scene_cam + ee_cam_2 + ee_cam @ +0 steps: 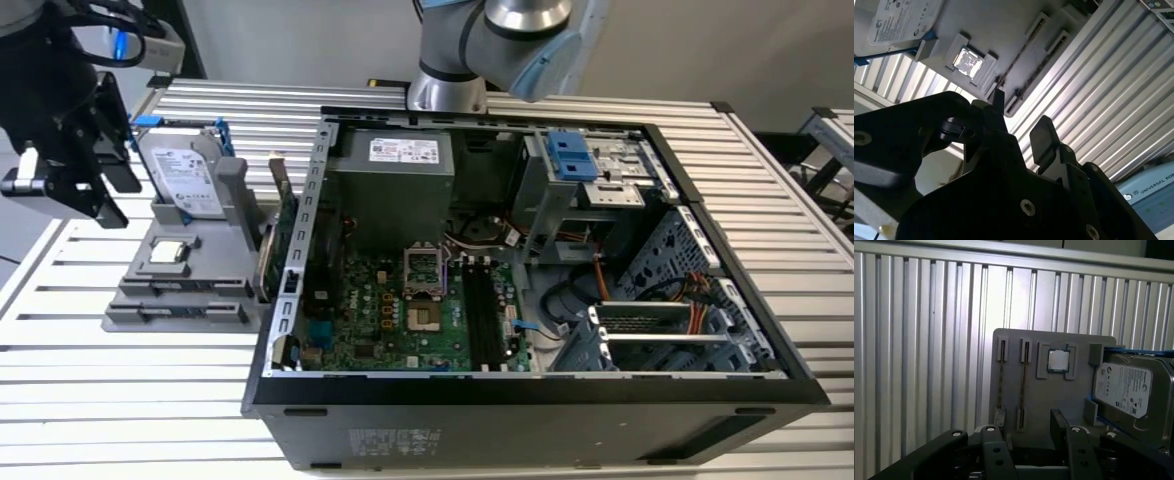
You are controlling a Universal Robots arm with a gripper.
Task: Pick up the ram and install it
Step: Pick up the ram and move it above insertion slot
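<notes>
The black gripper point(107, 195) hung above the ribbed metal table point(80, 350), at the exterior view's left of a grey holder point(187, 300). Its two fingers point(1060, 432) were spread apart, and nothing was between them.

Two ram sticks stood on their thin edges in the holder, side by side, each in its own slot. In the first wrist view I saw them from above as two thin dark lines, one point(1000, 382) just beside the other point(1023, 385). The gripper was not touching them. The gap between the fingers sat much higher than the two sticks.

A small square silver chip point(1058, 360) lay in its own spot on the holder, next to the sticks. A silver hard drive point(1126, 387) with blue sides leaned at the far end of the holder.

The big open computer case point(534, 420) lay on the table, touching or almost touching the holder on the exterior view's right. Inside it was a green board point(387, 320) with long black slots point(481, 310). The arm's base point(447, 90) stood behind the case.
</notes>
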